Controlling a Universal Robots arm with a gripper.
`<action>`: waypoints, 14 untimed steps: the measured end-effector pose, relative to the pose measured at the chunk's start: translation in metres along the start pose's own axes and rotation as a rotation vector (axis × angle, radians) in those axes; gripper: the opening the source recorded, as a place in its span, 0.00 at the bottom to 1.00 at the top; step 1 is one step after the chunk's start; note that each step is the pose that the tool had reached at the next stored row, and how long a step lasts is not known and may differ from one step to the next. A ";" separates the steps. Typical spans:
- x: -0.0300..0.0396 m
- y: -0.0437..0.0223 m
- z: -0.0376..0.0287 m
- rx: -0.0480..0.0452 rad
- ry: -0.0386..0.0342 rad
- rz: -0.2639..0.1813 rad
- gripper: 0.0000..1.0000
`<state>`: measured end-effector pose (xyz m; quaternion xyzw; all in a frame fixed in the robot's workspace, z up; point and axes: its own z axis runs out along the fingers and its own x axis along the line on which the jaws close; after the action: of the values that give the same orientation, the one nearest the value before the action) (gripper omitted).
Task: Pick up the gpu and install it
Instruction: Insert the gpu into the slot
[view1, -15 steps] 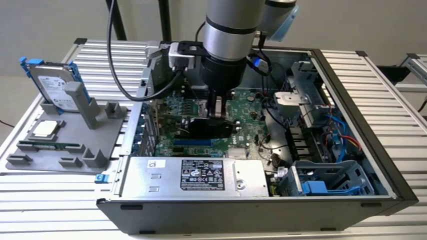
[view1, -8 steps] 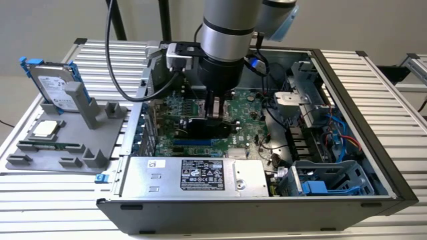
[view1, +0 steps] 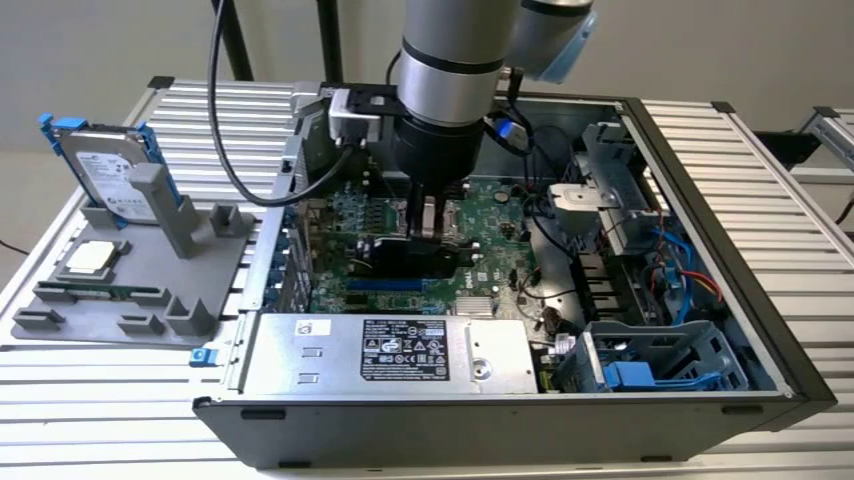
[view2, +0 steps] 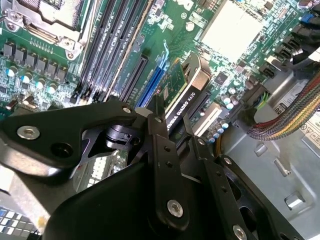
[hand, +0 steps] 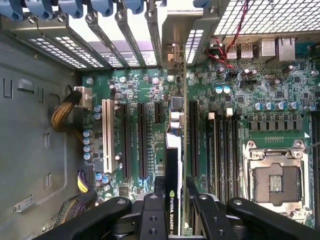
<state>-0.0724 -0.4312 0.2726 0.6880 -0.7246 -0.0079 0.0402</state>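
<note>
Right at the wrist, the gripper (hand: 176, 210) was clamped on the gpu (hand: 173, 165), one black finger on each flat face, so the card stood on edge between them. Both wrist views showed it pretty clearly: the gpu (view2: 176, 97) hung straight below the gripper (view2: 172, 127), with its long axis running along the motherboard's (hand: 150, 90) expansion slots (hand: 141, 140) toward the rear bracket openings of the case. Looked to me like it was lined up over a slot, just beside the blue one (view2: 152, 82), but I couldn't tell if it was seated or only touching. Farther out, in the exterior view, the arm (view1: 447, 90) reached down into the open computer case (view1: 747, 330), and way off on the exterior view's left the hard drive (view1: 110, 170) sat upright in its gray holder (view1: 147, 290) on the counter (view1: 107, 420).
</note>
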 end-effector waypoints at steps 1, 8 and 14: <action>0.0000 0.0001 0.0005 -0.0002 -0.0001 0.000 0.00; -0.0001 0.0010 0.0051 -0.0008 0.0006 0.000 0.00; -0.0001 0.0036 0.0080 -0.0009 0.0006 0.000 0.00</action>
<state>-0.0766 -0.4312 0.2648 0.6880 -0.7245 -0.0080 0.0408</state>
